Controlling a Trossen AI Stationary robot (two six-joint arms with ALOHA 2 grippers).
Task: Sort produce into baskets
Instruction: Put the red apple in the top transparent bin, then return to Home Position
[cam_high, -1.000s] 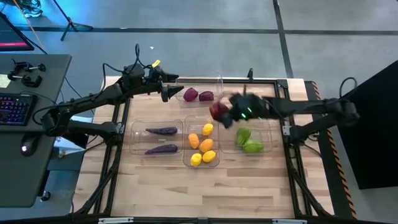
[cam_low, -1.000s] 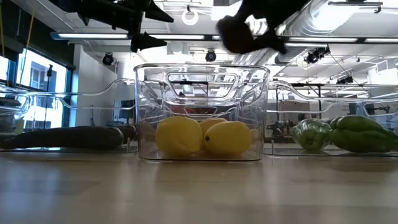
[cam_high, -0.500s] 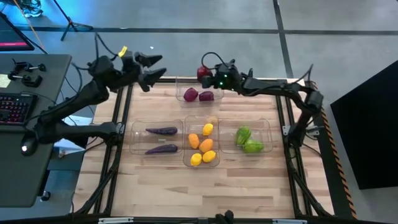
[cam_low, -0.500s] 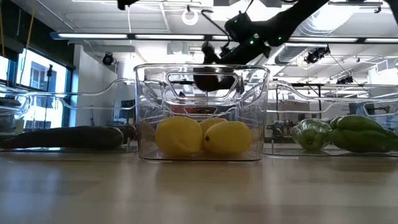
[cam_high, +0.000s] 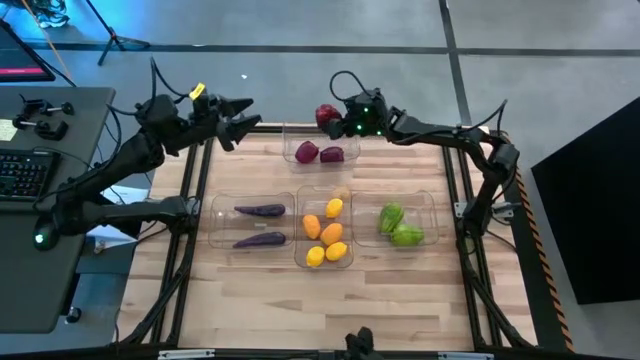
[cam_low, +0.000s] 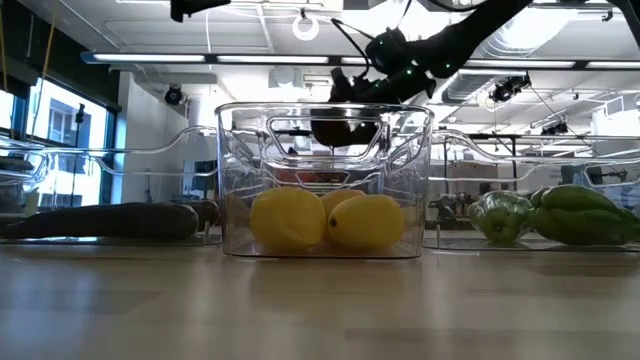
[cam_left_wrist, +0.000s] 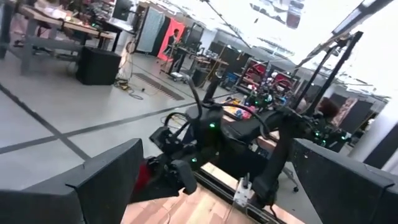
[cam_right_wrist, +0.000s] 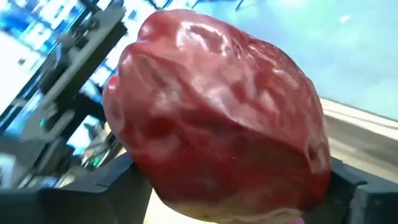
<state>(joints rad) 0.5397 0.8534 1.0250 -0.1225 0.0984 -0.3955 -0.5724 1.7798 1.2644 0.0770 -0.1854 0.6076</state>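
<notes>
My right gripper (cam_high: 334, 119) is shut on a dark red round produce piece (cam_high: 324, 114), high above the far rim of the far clear basket (cam_high: 352, 140). Two more dark red pieces (cam_high: 306, 152) lie in that basket. The left basket (cam_high: 218, 226) holds two purple eggplants (cam_high: 260, 211). Orange ones and yellow lemons (cam_low: 288, 220) fill the middle basket (cam_low: 325, 110), and green ridged ones (cam_high: 399, 227) the right basket. My left gripper (cam_high: 238, 112) hangs open with nothing in it, above the table's far left corner. My right gripper pinches the dark red piece by two opposite sides (cam_right_wrist: 143, 168) between its two fingers (cam_right_wrist: 357, 186). The fingers come from the table's right, slanting slightly down. The piece is lifted clear, well above the far basket.
A dark frame rail (cam_high: 470, 200) runs along the table's sides. A desk with a keyboard (cam_high: 20, 175) stands off the left edge. Bare wood (cam_high: 320, 300) lies between the baskets and the near edge.
My right gripper has swung with the dark red piece from above the middle and right baskets toward the far edge and left, ending over the far basket's far rim. My left gripper has drawn back from the far basket toward the far left corner and risen.
</notes>
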